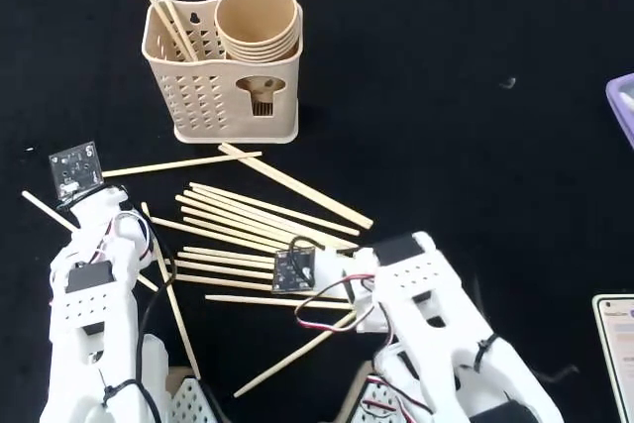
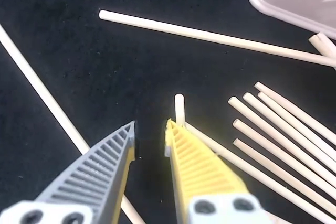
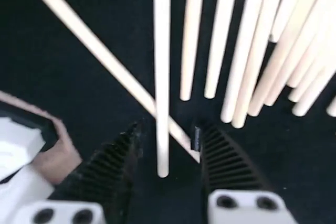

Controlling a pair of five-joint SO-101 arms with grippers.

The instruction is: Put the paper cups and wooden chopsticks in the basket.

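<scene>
Paper cups [image 1: 258, 19]: we find them nested in one stack inside the basket [image 1: 223, 106], which stands well beyond both grippers at the far side of the black table [image 1: 475, 146]. Two chopsticks [image 1: 168, 15] lean tilted in the basket's other compartment, beside the cups. The loose chopsticks [image 1: 253, 220] lie flat in a rough fan on the table, between the basket and the two arms. A few strays lie alongside the left arm [image 1: 89, 284] and in front of the right arm [image 1: 426, 304]. Right gripper [image 3: 165, 132]: we record it as closing, fingers still apart. The end of one chopstick [image 3: 162, 77] lies in the gap between them, and as far as we can see it touches neither finger. A crossing chopstick [image 3: 94, 51] runs diagonally across it just ahead of the fingertips. More sticks lie side by side farther ahead. Left gripper [image 2: 151, 129]: mostly shut, holding nothing, with bare cloth between the grey finger [image 2: 107, 156] and the yellow finger [image 2: 191, 161]. A stick end [image 2: 179, 103] lies just beside the yellow fingertip, outside the gap. A long stick [image 2: 42, 98] passes beneath the grey finger.
</scene>
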